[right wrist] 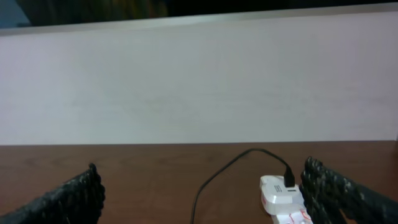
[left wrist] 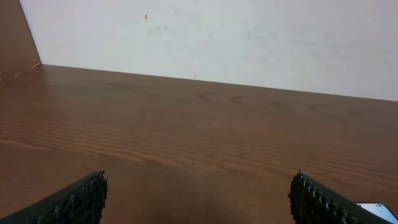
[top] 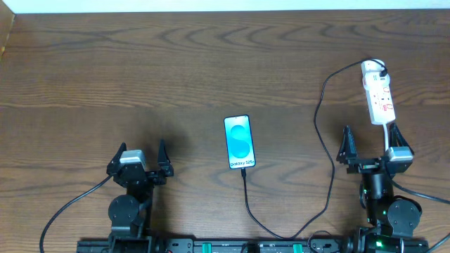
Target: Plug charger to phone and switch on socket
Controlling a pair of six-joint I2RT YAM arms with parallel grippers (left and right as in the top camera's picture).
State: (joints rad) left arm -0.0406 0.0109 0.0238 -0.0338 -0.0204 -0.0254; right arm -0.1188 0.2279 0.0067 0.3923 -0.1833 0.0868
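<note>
The phone (top: 239,142) lies in the middle of the table, its blue screen lit. The black charger cable (top: 325,169) runs from the phone's near end, loops along the front edge and rises to the far end of the white socket strip (top: 378,93) at the right. The cable's small tip sits at the phone's near edge. In the right wrist view the black plug (right wrist: 288,176) sits in the strip (right wrist: 283,199). My left gripper (top: 141,156) is open and empty at the front left. My right gripper (top: 368,144) is open and empty, just in front of the strip.
The strip's white cord (top: 387,137) runs toward my right arm. A pale wall (left wrist: 217,43) stands behind the table's far edge. A corner of the phone (left wrist: 378,210) shows at the bottom right of the left wrist view.
</note>
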